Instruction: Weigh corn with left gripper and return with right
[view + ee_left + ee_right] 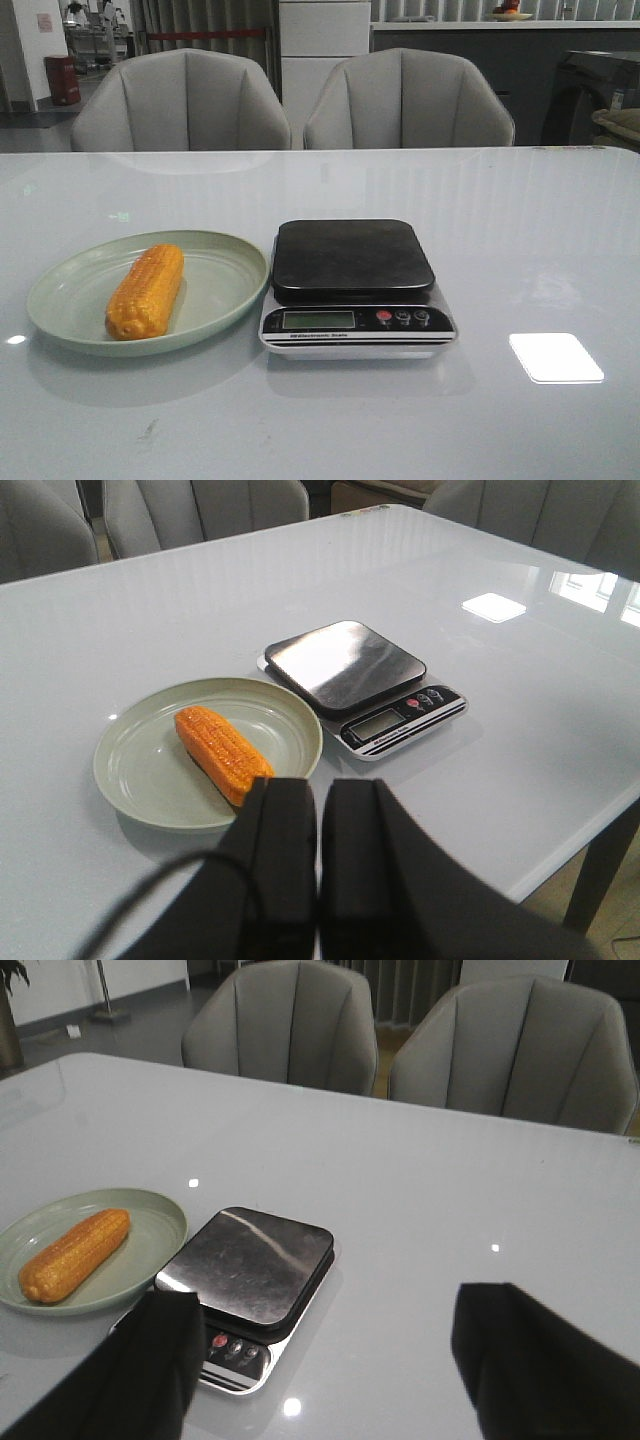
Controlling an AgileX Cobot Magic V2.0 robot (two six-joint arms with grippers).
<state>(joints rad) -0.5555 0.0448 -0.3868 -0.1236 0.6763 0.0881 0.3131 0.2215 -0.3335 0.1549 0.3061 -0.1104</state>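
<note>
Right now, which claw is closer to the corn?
Left. The left claw, shut, hangs high, well back from the plate's near rim. The right claw, open, hovers past the scale, on the far side from the corn.

Above the corn: the corn [146,292] lies uncovered in the plate [225,262], open from above.
Plate rim: low, rings the corn on all sides.
Scale: the scale [355,287] stands just beside the plate, its flat platform [350,257] bare and open from above.
Gap plate to scale: very narrow, almost touching.
Right of the scale: bare table [540,260].
Far edge: two chairs [180,100] stand behind the table, well apart from plate and scale.
Near edge: bare table in front of plate and scale.
</note>
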